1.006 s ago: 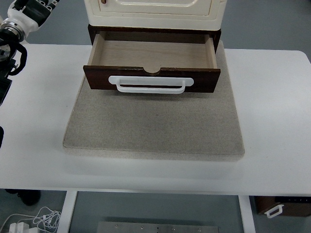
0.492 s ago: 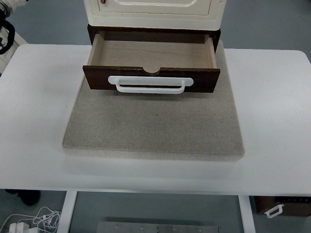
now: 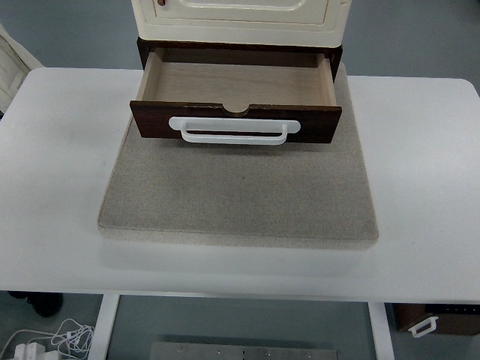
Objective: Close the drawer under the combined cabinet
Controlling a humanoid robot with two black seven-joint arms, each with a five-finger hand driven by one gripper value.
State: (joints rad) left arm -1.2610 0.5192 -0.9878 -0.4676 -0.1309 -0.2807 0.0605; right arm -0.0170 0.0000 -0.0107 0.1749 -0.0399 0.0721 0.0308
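The cream cabinet [image 3: 240, 16] stands at the back of a grey mat [image 3: 238, 191]. Under it, the dark brown drawer [image 3: 235, 121] is pulled out toward me. Its light wood inside [image 3: 236, 82] holds nothing. A white bar handle [image 3: 234, 130] runs across the drawer front. Neither hand shows. Only a pale piece [image 3: 10, 69] at the left edge, likely part of the left arm, is in view, well away from the drawer.
The mat lies on a white table [image 3: 420, 165]. Below the table's front edge are white cables [image 3: 52, 339] on the floor at the left and a small brown box with a white handle [image 3: 431, 321] at the right.
The left arm and hand, seen at the upper left a second ago, have drawn back out of the picture. The drawer has not moved.
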